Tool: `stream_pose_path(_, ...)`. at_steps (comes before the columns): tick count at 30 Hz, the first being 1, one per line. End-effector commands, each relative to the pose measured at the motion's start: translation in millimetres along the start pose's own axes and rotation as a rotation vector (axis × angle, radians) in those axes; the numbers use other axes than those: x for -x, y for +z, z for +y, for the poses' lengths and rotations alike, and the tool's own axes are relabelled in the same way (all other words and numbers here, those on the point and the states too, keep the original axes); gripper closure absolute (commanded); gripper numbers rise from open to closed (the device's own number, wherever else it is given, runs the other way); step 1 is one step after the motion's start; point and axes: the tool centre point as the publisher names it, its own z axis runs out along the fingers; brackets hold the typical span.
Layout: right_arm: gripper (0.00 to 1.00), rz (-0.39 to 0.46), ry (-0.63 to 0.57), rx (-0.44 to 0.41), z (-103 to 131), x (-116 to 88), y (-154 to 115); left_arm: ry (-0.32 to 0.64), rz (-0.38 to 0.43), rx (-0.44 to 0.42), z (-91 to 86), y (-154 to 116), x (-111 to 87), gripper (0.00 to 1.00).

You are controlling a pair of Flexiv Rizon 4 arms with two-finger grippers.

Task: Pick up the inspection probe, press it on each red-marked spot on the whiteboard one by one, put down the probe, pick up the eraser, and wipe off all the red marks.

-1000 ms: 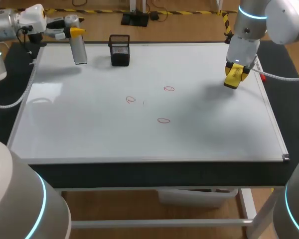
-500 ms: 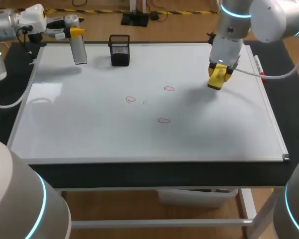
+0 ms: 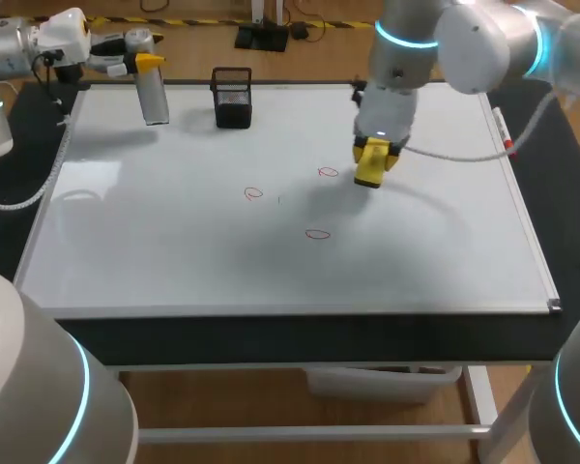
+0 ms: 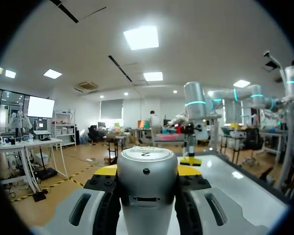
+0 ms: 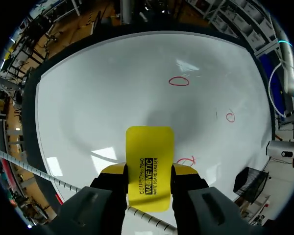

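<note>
Whiteboard [image 3: 174,261] [image 5: 112,88] covers nearly the whole table, and everything else is placed from it. The right arm [image 3: 483,39] comes in over the whiteboard's far right corner and reaches toward its middle line. The left arm [image 3: 10,58] stays outside the whiteboard's far left corner. There the left gripper [image 3: 145,63] [image 4: 148,171] has its yellow tips pinching the probe [image 3: 153,97] [image 4: 148,186] from both sides. The probe is a silvery cylinder hanging slightly tilted over the whiteboard's far left corner; I cannot tell whether its lower end touches the surface. A black mesh holder [image 3: 232,97] stands upright on the whiteboard at its far edge, left of centre. The right gripper [image 3: 372,164] [image 5: 148,170] points down over the whiteboard's far half, near its middle, with its fingers clamped on the yellow eraser [image 3: 370,166] [image 5: 149,166]. The eraser sticks out beyond the tips toward the surface, but does not touch the whiteboard. A pen [image 3: 503,130] with a red end lies along the whiteboard's right edge. Three red marks sit around the whiteboard's centre. The far one [image 3: 328,172] [image 5: 185,160] is just beside the eraser. The left one [image 3: 253,193] [image 5: 230,117] and the near one [image 3: 316,233] [image 5: 179,81] are apart from it.
</note>
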Motion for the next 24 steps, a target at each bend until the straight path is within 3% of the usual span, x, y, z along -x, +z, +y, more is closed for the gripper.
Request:
stream_pose_path(1, 1.00, 0.065, -0.043, 0.001, 9.5, 27.3, 1.2, 0.000, 0.005, -0.001, -0.4, 0.1, 2.0, 1.00)
stream_pose_path(24, 1.00, 0.089, -0.276, 0.029, 45.1, 157.0, 28.7, 0.000, 0.005, -0.001, -0.4, 0.1, 2.0, 1.00)
